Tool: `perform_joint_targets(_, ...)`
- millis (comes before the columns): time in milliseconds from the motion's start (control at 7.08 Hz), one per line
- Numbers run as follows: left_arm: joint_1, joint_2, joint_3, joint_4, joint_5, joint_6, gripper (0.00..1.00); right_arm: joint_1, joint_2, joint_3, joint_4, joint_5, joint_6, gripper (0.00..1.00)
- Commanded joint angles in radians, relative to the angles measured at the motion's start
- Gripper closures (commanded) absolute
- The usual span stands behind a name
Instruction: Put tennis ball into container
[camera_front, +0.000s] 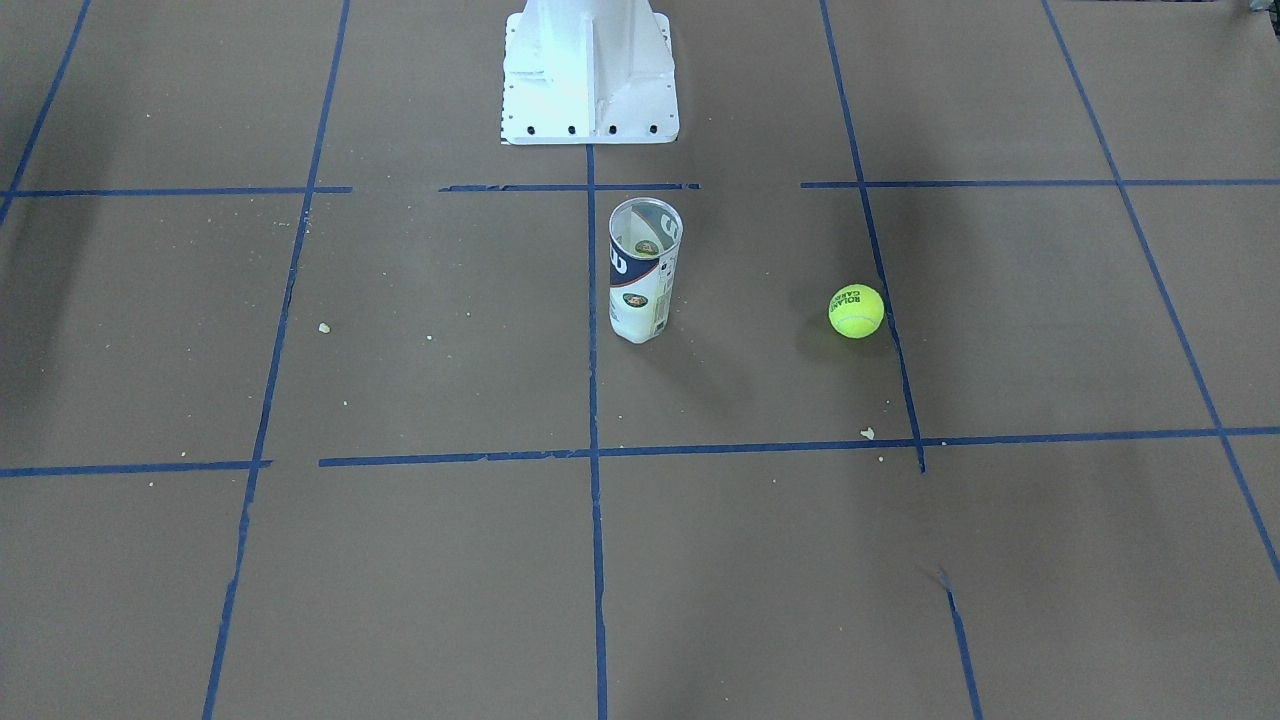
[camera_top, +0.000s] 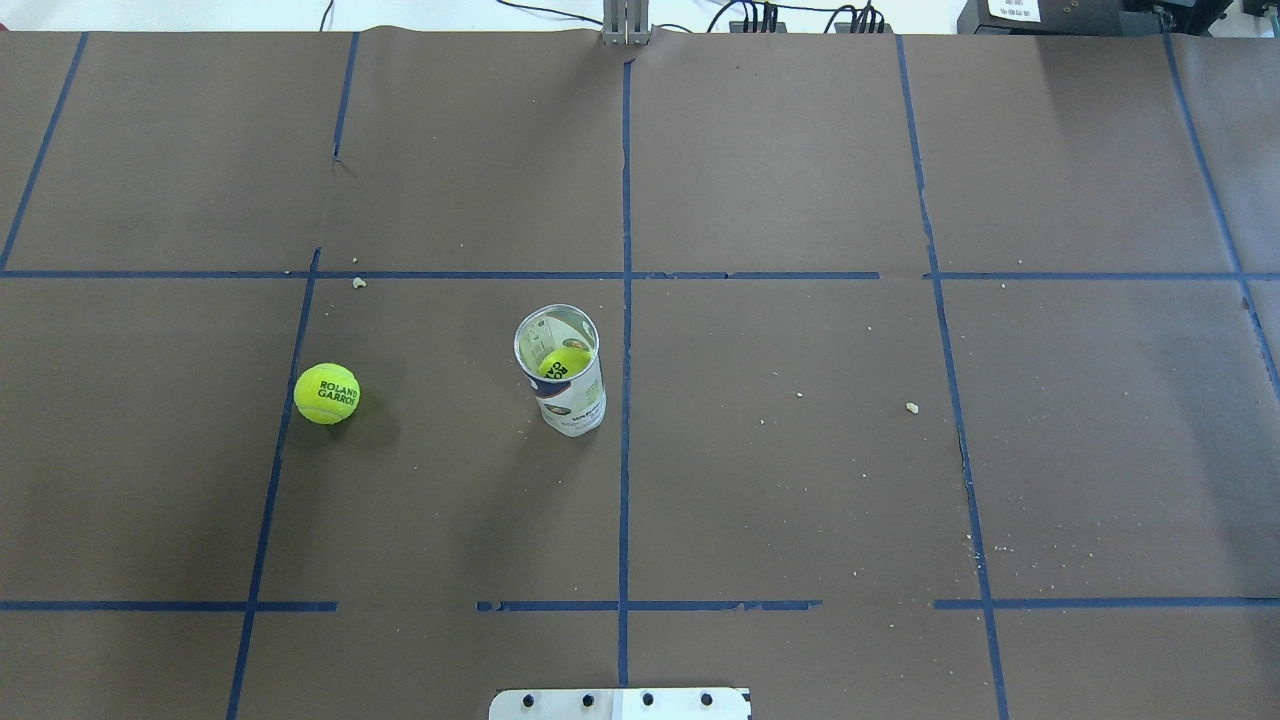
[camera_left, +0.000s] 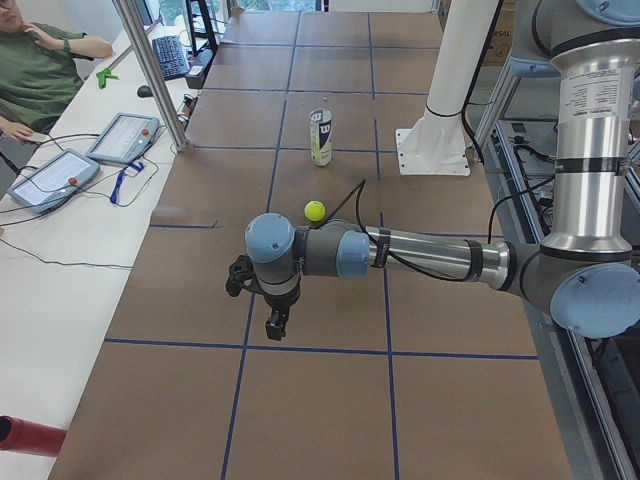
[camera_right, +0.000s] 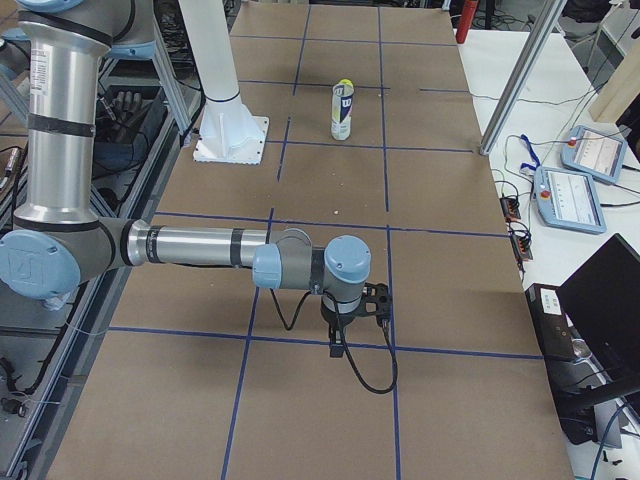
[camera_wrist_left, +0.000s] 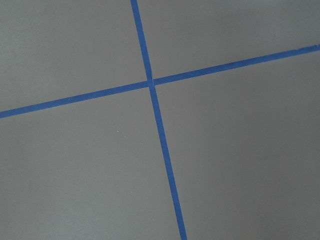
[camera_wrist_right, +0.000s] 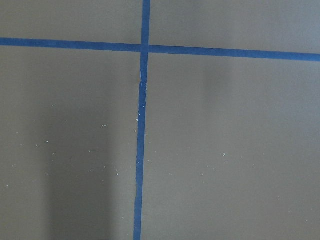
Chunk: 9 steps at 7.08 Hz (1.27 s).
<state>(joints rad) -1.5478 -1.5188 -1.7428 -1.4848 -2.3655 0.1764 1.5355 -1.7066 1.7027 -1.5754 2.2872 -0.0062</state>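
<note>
The tennis ball (camera_top: 327, 393) lies alone on the brown table, on my left side, on the right in the front view (camera_front: 856, 311), and in sight in the left side view (camera_left: 315, 210). The container (camera_top: 562, 375) stands upright near the table's middle (camera_front: 644, 270) (camera_left: 320, 137) (camera_right: 343, 112), top uncovered, with another yellow-green ball (camera_top: 565, 363) low inside it. My left gripper (camera_left: 275, 325) hangs over the table's left end, well short of the ball. Over the right end hangs my right gripper (camera_right: 337, 345). Both show in the side views, but I cannot tell whether they are open or closed. Both wrist views show only paper and tape.
The white pedestal base (camera_front: 590, 80) stands behind the container on the robot's side. Blue tape lines (camera_top: 625, 300) grid the brown paper. A metal post (camera_left: 150, 75), control tablets (camera_left: 120, 138) (camera_right: 585, 190) and a seated person (camera_left: 40, 60) line the operators' side.
</note>
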Motion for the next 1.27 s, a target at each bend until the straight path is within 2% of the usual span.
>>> perform_joint_targets(0, 0.000, -0.004, -0.014, 0.001, 0.006, 0.000, 0.00, 0.000, -0.001, 0.000, 0.000, 0.000, 0.000, 0.00)
perform_joint_targets(424, 0.002, -0.032, -0.037, -0.014, 0.024, -0.009, 0.00, 0.000, -0.001, 0.000, 0.000, 0.000, 0.000, 0.00)
perform_joint_targets(565, 0.008, -0.090, 0.024, -0.038, 0.035, -0.009, 0.00, 0.000, 0.001, 0.000, 0.000, 0.000, 0.000, 0.00)
perform_joint_targets(706, 0.005, -0.151, 0.043, -0.051, 0.047, -0.012, 0.00, 0.000, -0.001, 0.000, 0.000, 0.000, 0.000, 0.00)
perform_joint_targets(1129, 0.003, -0.147, 0.036, -0.075, 0.045, -0.009, 0.00, 0.000, 0.001, 0.000, 0.000, 0.000, 0.000, 0.00)
